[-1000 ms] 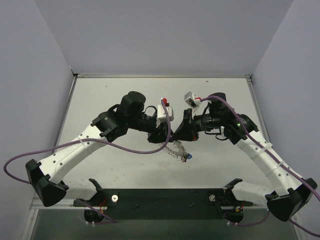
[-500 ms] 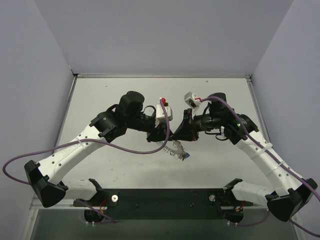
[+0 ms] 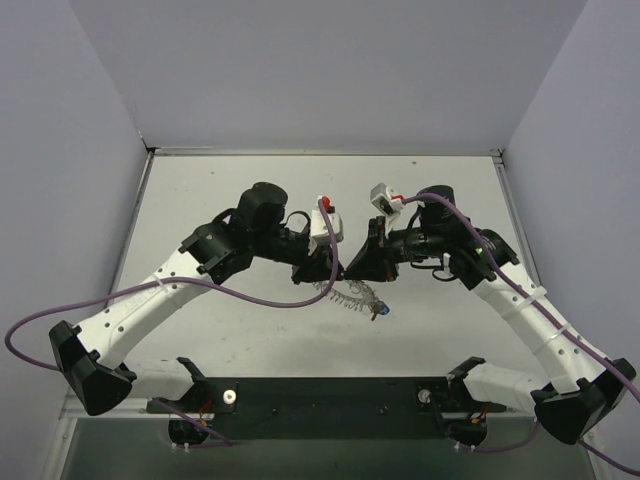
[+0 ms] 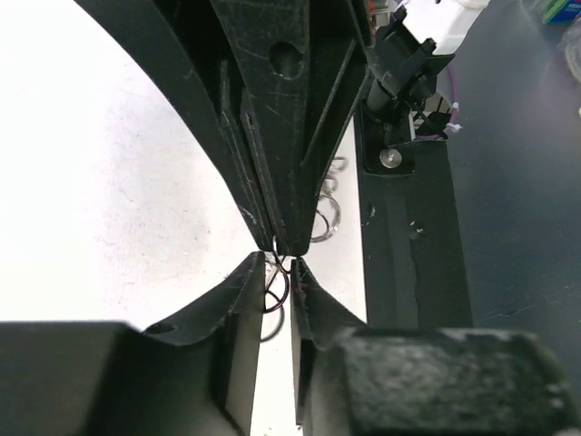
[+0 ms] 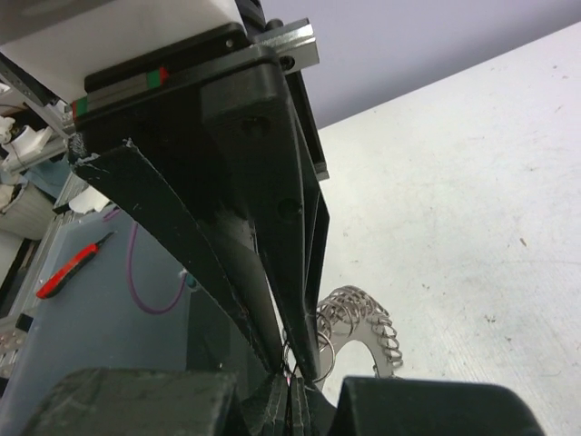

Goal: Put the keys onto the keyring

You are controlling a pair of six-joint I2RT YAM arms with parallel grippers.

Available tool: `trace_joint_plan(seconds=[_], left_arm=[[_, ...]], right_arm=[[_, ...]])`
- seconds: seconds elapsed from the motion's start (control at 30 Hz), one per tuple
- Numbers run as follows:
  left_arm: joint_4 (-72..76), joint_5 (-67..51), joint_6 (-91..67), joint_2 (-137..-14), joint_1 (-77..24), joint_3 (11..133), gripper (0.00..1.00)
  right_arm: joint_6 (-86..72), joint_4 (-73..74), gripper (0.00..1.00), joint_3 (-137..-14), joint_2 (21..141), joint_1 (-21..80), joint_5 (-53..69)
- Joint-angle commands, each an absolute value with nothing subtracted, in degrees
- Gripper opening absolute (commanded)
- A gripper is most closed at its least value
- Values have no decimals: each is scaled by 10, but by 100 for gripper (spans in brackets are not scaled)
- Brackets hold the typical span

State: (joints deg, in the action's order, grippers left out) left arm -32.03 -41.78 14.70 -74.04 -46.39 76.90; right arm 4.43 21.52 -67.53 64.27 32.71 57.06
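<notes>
1. Step in hand: judged to be threading. The left gripper (image 3: 328, 274) and right gripper (image 3: 350, 272) meet tip to tip over the middle of the black base bar (image 3: 320, 395), on its far side.
2. Position of the task item: the keyring (image 3: 350, 297) hangs directly under the two tips, between them and the base bar, above the table (image 3: 200, 200). A blue-headed key (image 3: 378, 311) dangles at the end of the loop nearer the right end of the bar. A reddish-brown key hangs beside it.
3. Left gripper: jaws narrow, with a slim slit between the fingers (image 4: 245, 300). Thin ring wire runs through the slit. Whether the pads clamp it cannot be told.
4. Right gripper: jaws closed together at the tips, pinching the thin ring wire.
5. Next move, as a judgement: fine, slow relative motion of the tips to work the wire end through. The loop is floppy, so any loss of pinch is likely to drop it.
6. Change from one second ago: the left wrist has shifted slightly toward the left end of the base bar, and the loop now hangs spread wider. The blue-headed key has moved a little toward the right end.
</notes>
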Motion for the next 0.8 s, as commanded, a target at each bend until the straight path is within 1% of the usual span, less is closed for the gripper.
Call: trace_joint_plan(seconds=[0.0,0.1,0.23,0.37,0.4,0.43,0.47,0.5,0.63,0.7,0.73,0.77], left_arm=[[-312,-437,152,-737,-459,769,20],[-305,-445,145,-741,-459,769,20],[-287,-458,131,-741,-459,766,30],[-258,-468,113,-737,-459,760,30],[-254,-471,110,-737,-459,759,28],[-248,-475,101,-737,-459,758,23],[-236,-482,97,-738,-459,756,6],[-229,-486,91,-739,-459,753,0],[-182,-489,48,-738,-458,729,0],[-147,-484,33,-730,-459,713,0],[-132,-480,17,-727,-459,695,0],[-104,-475,10,-717,-459,684,0]], right_arm=[[47,171,0,-686,626,328,603],[47,171,0,-685,627,328,605],[46,171,0,-685,629,328,605],[45,171,0,-684,633,328,605],[45,171,0,-685,633,328,606],[45,171,0,-684,634,328,606],[45,171,0,-686,635,328,606],[45,171,0,-685,635,328,606],[42,169,0,-685,635,327,592],[39,167,7,-683,628,327,573],[33,158,20,-680,623,327,561],[31,152,27,-671,614,327,542]])
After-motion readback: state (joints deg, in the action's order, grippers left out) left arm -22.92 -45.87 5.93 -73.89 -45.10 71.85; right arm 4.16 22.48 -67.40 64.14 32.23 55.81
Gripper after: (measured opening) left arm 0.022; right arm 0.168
